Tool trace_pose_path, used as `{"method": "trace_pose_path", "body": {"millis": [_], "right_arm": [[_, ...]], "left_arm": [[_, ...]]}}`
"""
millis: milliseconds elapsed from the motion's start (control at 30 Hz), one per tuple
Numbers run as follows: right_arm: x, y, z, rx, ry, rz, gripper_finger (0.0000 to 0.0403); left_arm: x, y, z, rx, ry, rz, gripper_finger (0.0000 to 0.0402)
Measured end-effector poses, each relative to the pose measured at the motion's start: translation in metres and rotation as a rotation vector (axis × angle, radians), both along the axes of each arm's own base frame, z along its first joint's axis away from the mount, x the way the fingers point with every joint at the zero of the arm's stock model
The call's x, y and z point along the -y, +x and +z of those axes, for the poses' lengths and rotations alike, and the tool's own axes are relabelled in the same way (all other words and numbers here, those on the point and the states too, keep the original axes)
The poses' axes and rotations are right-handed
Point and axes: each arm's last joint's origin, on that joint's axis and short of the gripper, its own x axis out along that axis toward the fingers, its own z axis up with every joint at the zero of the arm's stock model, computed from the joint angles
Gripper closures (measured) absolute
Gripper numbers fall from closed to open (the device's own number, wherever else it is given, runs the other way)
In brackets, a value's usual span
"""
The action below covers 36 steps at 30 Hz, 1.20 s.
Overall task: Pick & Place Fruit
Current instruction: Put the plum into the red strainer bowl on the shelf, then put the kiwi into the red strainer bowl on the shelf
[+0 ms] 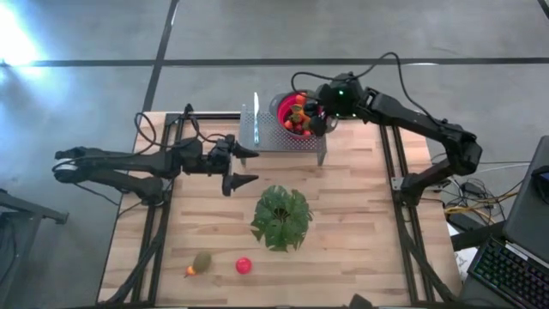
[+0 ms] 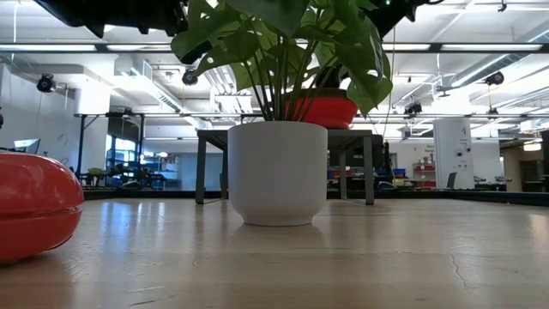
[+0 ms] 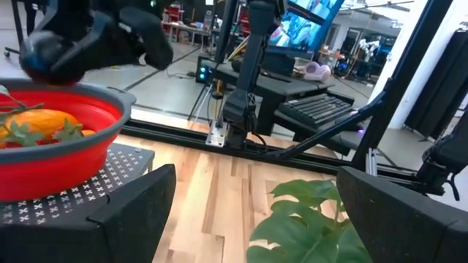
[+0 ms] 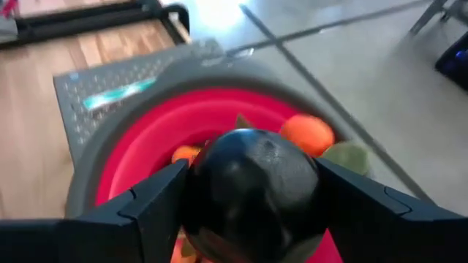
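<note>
Fruit: a dark purple round glossy toy fruit clamped between the right gripper's two dark fingers, filling the gap between them, held directly above the red round colander bowl with its grey rim. More small toy fruits heaped inside that bowl, among them a round orange one and olive-green pieces. Bowl standing on a perforated grey metal stand at the far edge of the light wooden table.

Left gripper hovering over the table just beside the stand, fingers spread wide, nothing between them.

Seen from above: a small red round fruit and an olive-green oblong fruit with a tiny orange piece touching it, lying near the table's front edge, well apart from both grippers, with the green leafy potted plant between them and the stand. Low view alone showing the plant's white round pot, the red fruit also showing big at the view's edge. Left wrist view showing an orange fruit with green leaves in the bowl, and the other arm's dark gripper above it.
</note>
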Motion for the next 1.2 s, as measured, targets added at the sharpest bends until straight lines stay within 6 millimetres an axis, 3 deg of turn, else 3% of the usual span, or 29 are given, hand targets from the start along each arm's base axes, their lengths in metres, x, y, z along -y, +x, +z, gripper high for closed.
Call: {"method": "trace_pose_path", "body": {"millis": [467,800,967,1200], "right_arm": [[0.019,0.001,-0.019,-0.074,0.041,-0.058,0.0139],[0.025,0.003,-0.026,-0.103,0.029,-0.145,0.0073],[0.025,0.001,-0.023,-0.126,-0.012,-0.134,0.0042],[0.016,0.007,0.001,-0.078,-0.066,-0.088,0.0035]], "left_arm": [[0.002,0.002,-0.002,-0.01,0.009,-0.01,0.0019],[0.002,0.003,-0.003,-0.015,0.008,-0.011,0.0019],[0.002,0.003,-0.003,-0.015,0.007,-0.011,0.0019],[0.002,0.003,-0.003,-0.015,-0.002,-0.011,0.0019]]}}
